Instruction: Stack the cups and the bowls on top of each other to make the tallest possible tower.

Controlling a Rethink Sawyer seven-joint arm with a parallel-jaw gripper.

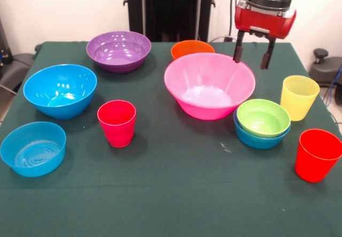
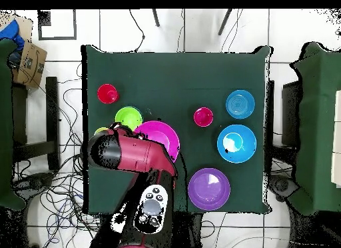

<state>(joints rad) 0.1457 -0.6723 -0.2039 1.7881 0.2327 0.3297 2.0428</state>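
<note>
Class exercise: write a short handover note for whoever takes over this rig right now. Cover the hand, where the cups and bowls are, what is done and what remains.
Hand: open, empty, hanging over the far rim of the pink bowl.

Only stack so far: lime green bowl nested in a small blue bowl, beside the pink bowl.

Loose on the table: purple bowl, orange bowl behind the pink one, big blue bowl, shallow blue bowl, one red cup mid-table, yellow cup, second red cup.

Left: nearly the whole tower.
</note>
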